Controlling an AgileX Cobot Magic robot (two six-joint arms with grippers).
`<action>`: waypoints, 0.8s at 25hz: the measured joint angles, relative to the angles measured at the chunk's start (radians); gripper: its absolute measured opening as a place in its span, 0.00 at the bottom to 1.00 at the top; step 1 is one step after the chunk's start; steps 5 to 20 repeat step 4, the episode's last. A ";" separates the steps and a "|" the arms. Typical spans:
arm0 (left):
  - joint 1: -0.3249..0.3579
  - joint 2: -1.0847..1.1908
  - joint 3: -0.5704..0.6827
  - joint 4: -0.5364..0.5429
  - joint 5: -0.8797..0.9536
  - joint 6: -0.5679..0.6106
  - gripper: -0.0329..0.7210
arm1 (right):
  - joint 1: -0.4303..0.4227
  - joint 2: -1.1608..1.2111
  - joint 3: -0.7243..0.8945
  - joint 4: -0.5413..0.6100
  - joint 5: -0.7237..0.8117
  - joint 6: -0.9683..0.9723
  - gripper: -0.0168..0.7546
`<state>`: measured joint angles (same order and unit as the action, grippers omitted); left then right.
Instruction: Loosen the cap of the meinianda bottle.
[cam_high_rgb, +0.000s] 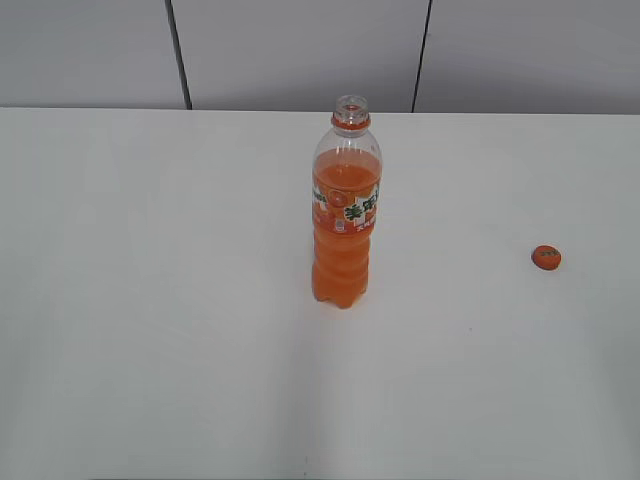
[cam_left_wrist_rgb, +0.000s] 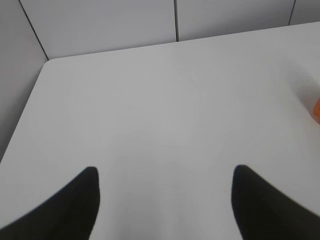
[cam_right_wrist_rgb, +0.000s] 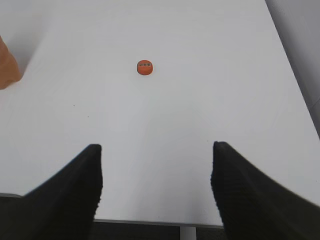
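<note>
Small round orange plastic cap (cam_right_wrist_rgb: 144, 66) is already sitting off the tall clear orange-soda bottle (cam_high_rgb: 346, 215), straight ahead of the right gripper's (cam_right_wrist_rgb: 156, 182) spread fingers, while the left gripper (cam_left_wrist_rgb: 165, 200) is gaping wide too.

One meinianda bottle (cam_high_rgb: 345, 225), one cap (cam_high_rgb: 546, 257), one table (cam_high_rgb: 150, 300).

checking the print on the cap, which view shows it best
The right wrist view: the cap lies top-up, dark print visible. The exterior view shows it small, at a slant. The left wrist view misses it.
</note>
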<state>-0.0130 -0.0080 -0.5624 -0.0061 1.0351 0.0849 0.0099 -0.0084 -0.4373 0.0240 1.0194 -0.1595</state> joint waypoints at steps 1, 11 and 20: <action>0.000 0.000 0.000 0.000 0.000 0.000 0.71 | 0.000 0.000 0.000 0.000 0.000 0.000 0.69; 0.000 0.000 0.000 0.000 0.000 0.000 0.71 | 0.000 0.000 0.000 0.000 0.000 0.000 0.69; 0.000 0.000 0.000 0.000 0.000 0.000 0.71 | 0.000 0.000 0.000 0.000 0.000 0.000 0.69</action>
